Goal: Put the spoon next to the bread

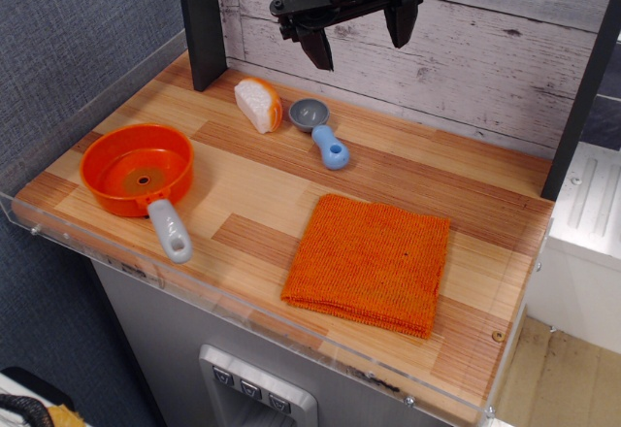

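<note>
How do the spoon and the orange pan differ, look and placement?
Colour: the spoon has a dark-grey bowl and light-blue handle; the orange pan has an orange bowl and grey handle.
Size: the pan is clearly larger.
Placement: the spoon lies at the back beside the bread; the pan sits near the front-left edge.
Shared: both rest on the wooden counter, handles pointing toward the front-right, untouched by the gripper.
</note>
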You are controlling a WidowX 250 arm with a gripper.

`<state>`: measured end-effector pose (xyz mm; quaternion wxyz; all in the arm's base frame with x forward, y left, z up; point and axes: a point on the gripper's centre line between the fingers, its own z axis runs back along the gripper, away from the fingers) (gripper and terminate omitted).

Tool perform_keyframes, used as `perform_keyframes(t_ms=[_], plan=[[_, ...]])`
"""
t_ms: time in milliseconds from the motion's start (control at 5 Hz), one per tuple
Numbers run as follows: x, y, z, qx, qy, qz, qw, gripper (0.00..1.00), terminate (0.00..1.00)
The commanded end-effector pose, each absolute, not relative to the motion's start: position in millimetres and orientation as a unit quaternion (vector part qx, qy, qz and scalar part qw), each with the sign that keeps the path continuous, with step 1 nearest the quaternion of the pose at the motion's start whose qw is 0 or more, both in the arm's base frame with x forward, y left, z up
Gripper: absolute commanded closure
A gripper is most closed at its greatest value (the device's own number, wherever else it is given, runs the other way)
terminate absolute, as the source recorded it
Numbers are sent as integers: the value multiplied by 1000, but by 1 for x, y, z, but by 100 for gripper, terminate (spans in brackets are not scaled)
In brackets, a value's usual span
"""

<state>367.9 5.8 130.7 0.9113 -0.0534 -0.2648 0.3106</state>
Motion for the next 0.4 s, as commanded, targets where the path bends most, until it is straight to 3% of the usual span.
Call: perform_keyframes(t_ms=[0, 200], plan=[[356, 9, 146, -60, -288, 310, 904, 0, 0], [356, 9, 146, -60, -288, 310, 904, 0, 100]])
